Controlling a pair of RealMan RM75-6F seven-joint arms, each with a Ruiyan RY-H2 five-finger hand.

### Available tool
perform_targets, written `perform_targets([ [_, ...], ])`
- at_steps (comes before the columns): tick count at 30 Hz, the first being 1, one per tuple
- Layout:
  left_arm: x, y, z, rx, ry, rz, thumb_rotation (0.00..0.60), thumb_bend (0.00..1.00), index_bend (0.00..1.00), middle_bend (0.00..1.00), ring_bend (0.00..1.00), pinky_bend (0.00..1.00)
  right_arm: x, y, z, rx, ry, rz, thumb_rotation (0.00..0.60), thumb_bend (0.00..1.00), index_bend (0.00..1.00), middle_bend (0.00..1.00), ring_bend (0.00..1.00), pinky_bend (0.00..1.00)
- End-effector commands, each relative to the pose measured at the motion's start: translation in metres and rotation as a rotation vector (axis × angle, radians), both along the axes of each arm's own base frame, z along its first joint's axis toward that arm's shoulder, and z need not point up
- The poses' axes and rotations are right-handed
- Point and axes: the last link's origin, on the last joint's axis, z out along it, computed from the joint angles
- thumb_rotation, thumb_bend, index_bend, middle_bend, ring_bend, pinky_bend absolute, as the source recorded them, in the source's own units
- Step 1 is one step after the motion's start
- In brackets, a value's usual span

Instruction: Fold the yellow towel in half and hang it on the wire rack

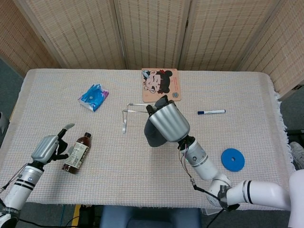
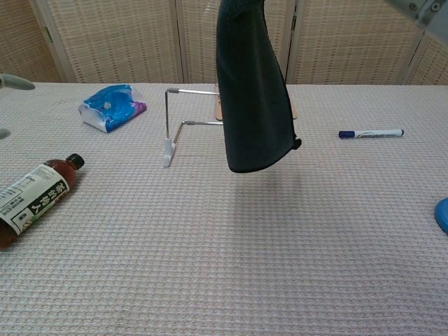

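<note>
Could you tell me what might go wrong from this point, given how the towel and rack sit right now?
1. The dark towel, not visibly yellow, hangs from the right hand clear of the table, beside the wire rack; swinging it back could snag or tip the light rack.
2. Only the upper edge is held; the grip is hidden, so the fold may slip open.
3. The left hand sits close by the bottle and could nudge it.

- The right hand (image 1: 167,122) is showing a smooth, silver-grey metallic back with dark fingers at its far edge.
- A ribbed silver wrist is joining it to glossy white arm segments, with a black band between them.
- A thin black cable is running along the forearm.
- The left hand (image 1: 47,147) is showing the same silver shell over black inner parts, on a white forearm.
</note>
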Motion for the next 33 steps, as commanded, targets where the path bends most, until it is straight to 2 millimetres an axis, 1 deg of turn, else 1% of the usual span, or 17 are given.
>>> perform_targets([
  [1, -0.002, -0.001, 0.001, 0.0, 0.002, 0.008, 0.6, 0.48, 0.09, 0.96, 0.8, 0.92, 0.006, -0.009, -0.02, 0.042, -0.006, -0.022, 0.6, 0.55, 0.8, 0.96, 1.0, 1.0],
  [6, -0.008, -0.004, 0.003, 0.003, 0.003, 0.028, 0.6, 0.48, 0.09, 0.96, 0.8, 0.92, 0.017, -0.023, -0.047, 0.06, -0.004, -0.05, 0.6, 0.55, 0.8, 0.96, 1.0, 1.0],
  [12, -0.014, -0.008, 0.006, 0.01, 0.004, 0.046, 0.6, 0.48, 0.09, 0.96, 0.8, 0.92, 0.028, -0.046, -0.071, 0.06, -0.003, -0.098, 0.6, 0.55, 0.8, 0.96, 1.0, 1.0],
  [16, -0.018, -0.01, 0.008, 0.012, 0.006, 0.058, 0.6, 0.48, 0.09, 0.96, 0.8, 0.92, 0.035, -0.06, -0.077, 0.037, -0.003, -0.106, 0.6, 0.55, 0.8, 0.96, 1.0, 1.0],
  [24, -0.022, -0.011, 0.008, 0.014, 0.006, 0.072, 0.6, 0.48, 0.09, 0.96, 0.8, 0.92, 0.043, -0.086, -0.086, 0.008, 0.022, -0.119, 0.6, 0.55, 0.8, 0.96, 1.0, 1.0],
  [33, -0.023, -0.01, 0.01, 0.016, 0.019, 0.086, 0.6, 0.48, 0.09, 0.96, 0.8, 0.92, 0.047, -0.115, -0.087, -0.017, 0.025, -0.134, 0.6, 0.55, 0.8, 0.96, 1.0, 1.0],
])
